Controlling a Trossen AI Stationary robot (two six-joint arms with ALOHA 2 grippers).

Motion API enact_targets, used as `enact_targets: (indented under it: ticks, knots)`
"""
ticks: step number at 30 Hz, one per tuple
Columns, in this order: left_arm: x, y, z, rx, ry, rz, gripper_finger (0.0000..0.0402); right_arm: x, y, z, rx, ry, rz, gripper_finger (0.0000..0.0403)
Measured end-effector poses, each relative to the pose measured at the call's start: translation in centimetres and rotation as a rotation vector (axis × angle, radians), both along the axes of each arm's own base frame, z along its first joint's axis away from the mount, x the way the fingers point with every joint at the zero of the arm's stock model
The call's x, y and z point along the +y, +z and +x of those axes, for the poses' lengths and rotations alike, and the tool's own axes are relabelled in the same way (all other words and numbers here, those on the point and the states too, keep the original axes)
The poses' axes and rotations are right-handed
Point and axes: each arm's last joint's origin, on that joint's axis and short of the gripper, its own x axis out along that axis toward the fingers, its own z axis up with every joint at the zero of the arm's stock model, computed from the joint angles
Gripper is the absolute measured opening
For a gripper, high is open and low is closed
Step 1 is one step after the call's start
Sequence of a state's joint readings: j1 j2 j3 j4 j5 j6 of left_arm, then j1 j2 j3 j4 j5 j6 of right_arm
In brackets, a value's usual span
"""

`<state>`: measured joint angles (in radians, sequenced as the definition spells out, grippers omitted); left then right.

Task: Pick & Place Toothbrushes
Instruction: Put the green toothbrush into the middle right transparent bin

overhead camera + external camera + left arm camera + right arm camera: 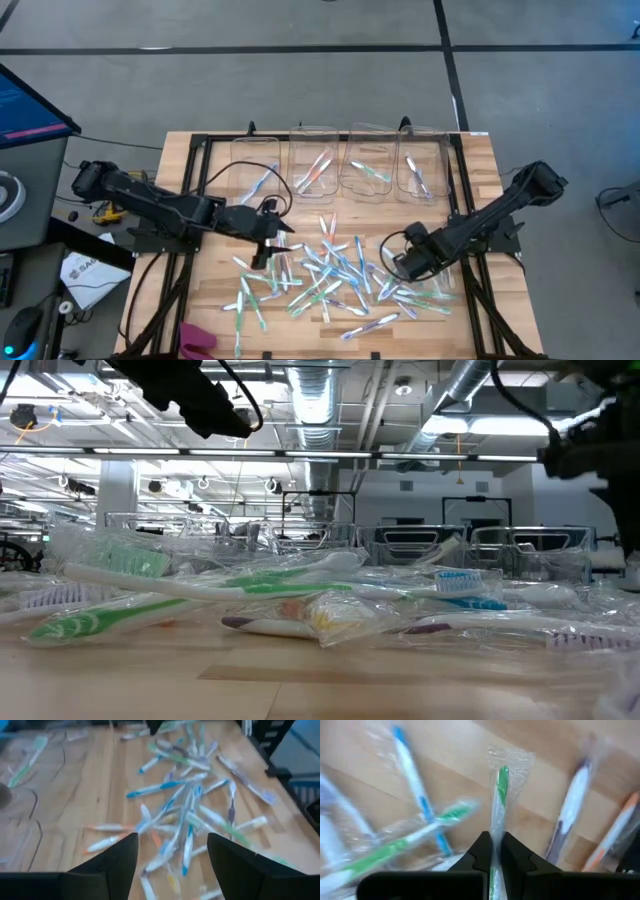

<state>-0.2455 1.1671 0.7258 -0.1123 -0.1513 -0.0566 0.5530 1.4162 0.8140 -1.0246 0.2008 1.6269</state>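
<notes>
High view shows a wooden table point(215, 160) with 4 clear bins point(316, 160) along its far edge, each already holding only one or two brushes, and the loose toothbrushes point(330, 270) scattered between the 2 arms. The right gripper point(495, 851) is down at the right side of the pile, fingers pinched shut on a green toothbrush point(501, 790) in a clear wrapper, held along the handle. The left gripper point(172, 851) hovers over the pile's left side, fingers spread and empty. These brushes look light, thin and stiff, but the crinkly film is probably slippery and may slide or twist in the grip. Pinching mid-handle, across the narrow width, seems safest
</notes>
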Motion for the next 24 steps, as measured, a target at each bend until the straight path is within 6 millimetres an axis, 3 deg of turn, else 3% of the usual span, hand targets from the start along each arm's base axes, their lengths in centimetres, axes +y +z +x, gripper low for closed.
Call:
enact_targets:
  ticks: [11,24]
  knots:
    - [0.1,-1.7,-0.2,-0.100,-0.034,0.044,0.0232,1.1,4.5,2.6,-0.231,0.217,-0.182,0.0013]
    - [0.1,-1.7,-0.1,-0.125,-0.034,0.039,0.0232,-2.4,9.7,6.6,-0.288,0.397,-0.300,0.0015]
